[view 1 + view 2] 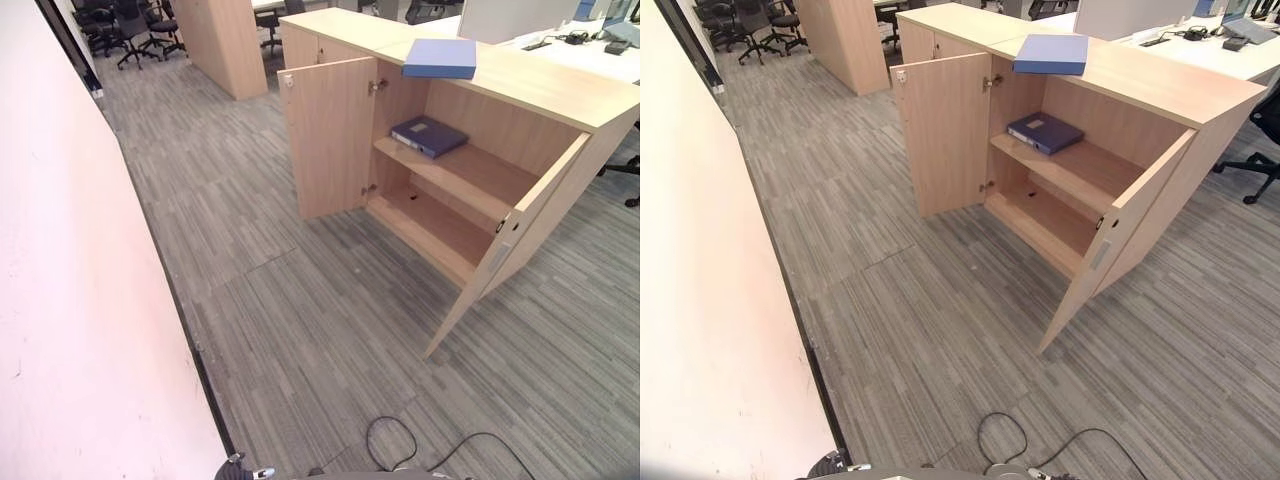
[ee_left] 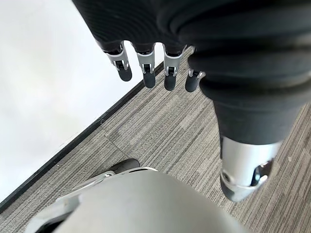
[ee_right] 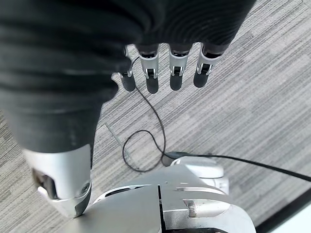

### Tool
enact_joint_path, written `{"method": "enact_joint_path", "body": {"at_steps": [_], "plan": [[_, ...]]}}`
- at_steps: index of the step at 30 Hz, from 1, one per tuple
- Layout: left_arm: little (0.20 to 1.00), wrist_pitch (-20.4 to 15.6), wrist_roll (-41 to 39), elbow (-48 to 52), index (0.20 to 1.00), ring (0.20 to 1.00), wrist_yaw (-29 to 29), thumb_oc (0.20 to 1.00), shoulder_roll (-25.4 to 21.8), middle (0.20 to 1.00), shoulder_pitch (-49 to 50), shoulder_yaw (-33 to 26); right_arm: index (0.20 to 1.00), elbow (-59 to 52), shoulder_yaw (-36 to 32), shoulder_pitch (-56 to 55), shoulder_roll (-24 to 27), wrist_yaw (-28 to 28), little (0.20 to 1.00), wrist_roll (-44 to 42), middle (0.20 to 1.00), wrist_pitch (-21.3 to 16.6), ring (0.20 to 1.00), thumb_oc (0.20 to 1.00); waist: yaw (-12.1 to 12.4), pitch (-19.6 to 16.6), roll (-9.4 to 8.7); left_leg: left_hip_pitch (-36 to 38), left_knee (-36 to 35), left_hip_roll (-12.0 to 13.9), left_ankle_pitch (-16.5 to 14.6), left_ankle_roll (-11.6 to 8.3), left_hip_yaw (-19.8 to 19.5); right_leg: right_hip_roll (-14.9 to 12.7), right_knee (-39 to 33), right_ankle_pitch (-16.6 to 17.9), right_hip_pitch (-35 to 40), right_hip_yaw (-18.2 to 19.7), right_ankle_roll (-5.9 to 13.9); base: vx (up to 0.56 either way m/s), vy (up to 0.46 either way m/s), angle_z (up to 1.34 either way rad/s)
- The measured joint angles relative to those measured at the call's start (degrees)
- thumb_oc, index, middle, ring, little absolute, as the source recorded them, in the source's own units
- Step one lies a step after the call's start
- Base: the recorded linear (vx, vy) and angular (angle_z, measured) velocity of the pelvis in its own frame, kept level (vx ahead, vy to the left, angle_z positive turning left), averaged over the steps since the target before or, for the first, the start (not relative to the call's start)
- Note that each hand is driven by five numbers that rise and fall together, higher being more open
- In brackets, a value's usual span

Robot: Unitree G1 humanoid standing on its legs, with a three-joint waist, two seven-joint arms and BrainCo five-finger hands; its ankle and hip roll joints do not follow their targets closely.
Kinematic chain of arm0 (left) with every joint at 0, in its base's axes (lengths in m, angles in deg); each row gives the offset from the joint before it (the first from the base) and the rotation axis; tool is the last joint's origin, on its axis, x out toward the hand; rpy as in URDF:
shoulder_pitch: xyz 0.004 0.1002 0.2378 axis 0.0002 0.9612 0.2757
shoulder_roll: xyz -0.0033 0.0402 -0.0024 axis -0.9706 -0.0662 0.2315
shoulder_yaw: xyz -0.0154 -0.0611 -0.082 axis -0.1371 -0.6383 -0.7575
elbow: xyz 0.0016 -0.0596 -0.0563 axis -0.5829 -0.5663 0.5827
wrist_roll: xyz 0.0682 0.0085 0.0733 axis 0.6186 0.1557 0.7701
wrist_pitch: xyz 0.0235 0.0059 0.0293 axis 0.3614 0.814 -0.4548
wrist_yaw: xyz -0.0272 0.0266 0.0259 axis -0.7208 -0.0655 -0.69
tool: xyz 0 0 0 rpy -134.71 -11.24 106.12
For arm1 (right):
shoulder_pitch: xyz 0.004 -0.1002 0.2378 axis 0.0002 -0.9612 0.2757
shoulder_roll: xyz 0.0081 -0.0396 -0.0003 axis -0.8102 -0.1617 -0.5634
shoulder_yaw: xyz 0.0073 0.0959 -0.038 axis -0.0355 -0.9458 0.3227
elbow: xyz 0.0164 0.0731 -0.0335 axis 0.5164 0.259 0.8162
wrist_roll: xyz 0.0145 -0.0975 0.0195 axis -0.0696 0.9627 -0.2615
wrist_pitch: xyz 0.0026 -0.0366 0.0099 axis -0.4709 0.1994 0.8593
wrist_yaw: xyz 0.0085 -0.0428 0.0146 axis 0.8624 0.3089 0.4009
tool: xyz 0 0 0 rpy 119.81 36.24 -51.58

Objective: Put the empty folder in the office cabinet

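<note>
While both hands hang over the grey striped carpet [image 1: 300, 330], the left hand [image 2: 146, 48] and right hand [image 3: 165, 53] keep fingers straight and hold nothing. Beyond stands the light wooden cabinet [image 1: 520, 100], doors open. A dark blue flat folder [image 1: 429, 135] lies on its upper shelf; a lighter blue flat folder [image 1: 440, 58] rests on its top.

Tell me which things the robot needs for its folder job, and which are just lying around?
For the job:
light blue folder on top of the cabinet
open office cabinet
left hand and right hand, both empty

Just around:
dark blue folder already on the upper shelf
office chairs
desk items
</note>
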Motion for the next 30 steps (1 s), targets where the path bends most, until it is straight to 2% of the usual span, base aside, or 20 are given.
{"method": "enact_joint_path", "body": {"at_steps": [17,23,24,26,27,28,29,30], "plan": [[1.000,0.09,1.24,0.03,1.000,1.000,0.44,1.000,-0.22,1.000,-1.06,0.39,1.000,-0.01,0.69,0.23,0.41,-1.02,1.000,0.18,1.000,0.04,1.000,1.000,0.02,0.16,-0.04,-1.60,0.33,0.13,-0.14,-0.44,-0.30,0.11,0.16,-0.05,-1.43,-0.03,-0.02,0.01,-0.030,0.01],[1.000,0.25,1.19,0.03,1.000,1.000,1.11,1.000,-0.32,1.000,-1.25,0.17,1.000,0.00,0.72,0.76,0.86,-1.47,1.000,0.13,1.000,0.05,1.000,1.000,0.02,1.20,0.23,-2.91,0.56,0.30,0.14,-0.55,-0.66,0.27,1.05,-0.43,-2.92,-0.31,-0.71,0.01,-0.105,0.03],[1.000,0.25,1.02,0.19,1.000,1.000,1.19,1.000,-0.36,1.000,-1.66,0.08,1.000,0.02,0.70,1.11,1.08,-1.49,1.000,0.03,1.000,0.04,1.000,1.000,0.13,1.78,0.35,-3.60,1.51,0.47,0.17,-1.14,-0.78,0.61,2.12,-0.72,-3.23,-0.55,-1.03,-0.03,-0.201,0.11],[1.000,0.23,0.91,0.94,1.000,1.000,1.33,1.000,-1.31,1.000,-3.15,-0.82,1.000,0.11,0.80,2.54,0.69,-1.68,1.000,-0.03,1.000,-0.02,1.000,1.000,0.08,3.64,-1.17,-6.96,7.24,0.04,-0.95,-2.86,-0.78,-0.68,4.61,-2.09,-5.14,-1.24,-2.57,-0.02,-0.146,0.19],[1.000,0.25,0.88,1.16,1.000,1.000,1.41,1.000,-1.73,1.000,-3.92,-0.88,1.000,0.05,0.81,3.14,0.55,-1.72,1.000,-0.02,1.000,0.01,1.000,1.000,0.23,4.57,-1.89,-8.25,9.38,-0.25,-0.29,-3.88,-0.58,-1.06,4.88,-2.22,-5.10,-1.88,-2.79,0.00,-0.173,0.32],[1.000,0.10,0.51,3.07,1.000,1.000,1.45,1.000,-2.50,1.000,-4.30,-1.44,1.000,0.18,0.77,4.59,0.50,-1.71,1.000,-0.02,1.000,0.14,1.000,1.000,0.81,5.96,-3.63,-12.54,15.78,-0.60,0.72,-5.50,0.16,-2.23,6.42,-2.71,-6.69,-2.23,-3.64,0.02,-0.177,0.31],[1.000,0.17,0.12,3.43,1.000,1.000,1.47,1.000,-2.46,1.000,-4.95,-1.46,1.000,0.22,0.76,4.80,0.56,-1.64,1.000,-0.02,1.000,0.17,1.000,1.000,1.35,6.89,-4.11,-14.17,18.90,-0.53,1.60,-6.61,0.66,-2.64,6.34,-2.23,-6.07,-2.70,-4.66,0.09,-0.170,0.28],[1.000,0.24,-0.51,3.58,1.000,1.000,1.43,1.000,-2.62,1.000,-5.29,-1.80,1.000,0.02,0.69,4.95,0.55,-1.56,1.000,-0.03,1.000,0.15,1.000,1.000,1.97,7.33,-4.51,-15.58,21.48,-0.50,2.63,-8.04,0.61,-2.84,6.89,-2.48,-6.43,-2.94,-4.84,0.11,-0.133,0.24]]}}
